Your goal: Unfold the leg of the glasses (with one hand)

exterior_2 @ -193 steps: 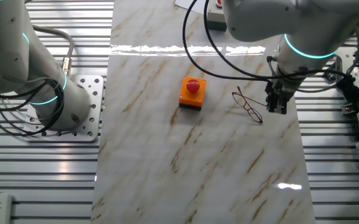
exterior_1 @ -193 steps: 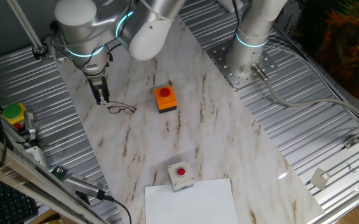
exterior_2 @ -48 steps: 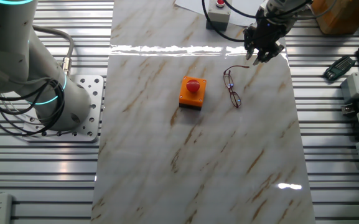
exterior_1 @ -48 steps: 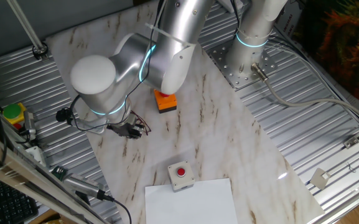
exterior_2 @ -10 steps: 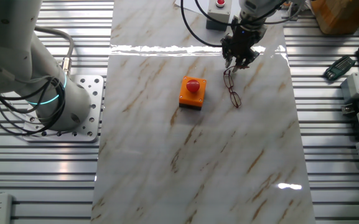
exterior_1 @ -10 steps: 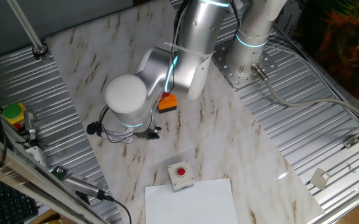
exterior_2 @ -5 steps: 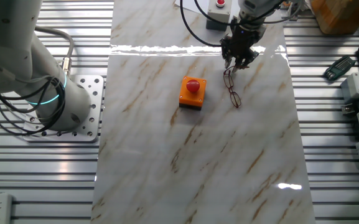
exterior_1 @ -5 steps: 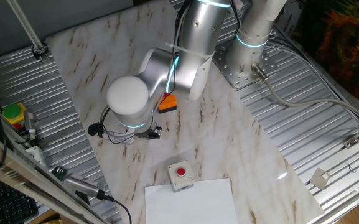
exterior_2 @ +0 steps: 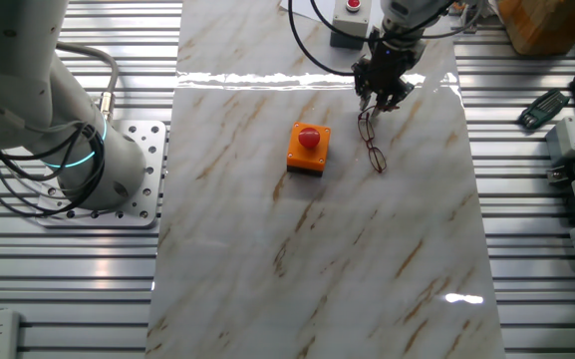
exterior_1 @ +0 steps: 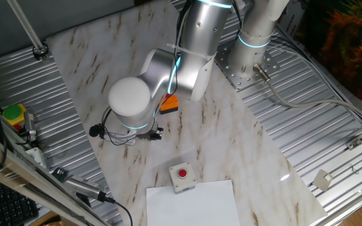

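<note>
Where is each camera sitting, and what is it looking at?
One fixed view: high up, looking down on the marble table; the arm's wrist hides the glasses.
The other fixed view: high on the opposite side, showing the gripper at the glasses.
Both show the orange box and the arm's base.

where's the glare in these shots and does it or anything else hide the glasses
In the other fixed view a bright glare band crosses the marble beside the gripper, with a smaller glint nearer the camera; the glasses lie just clear of it, thin but readable. In one fixed view there is no strong glare, but the arm blocks the glasses.
</note>
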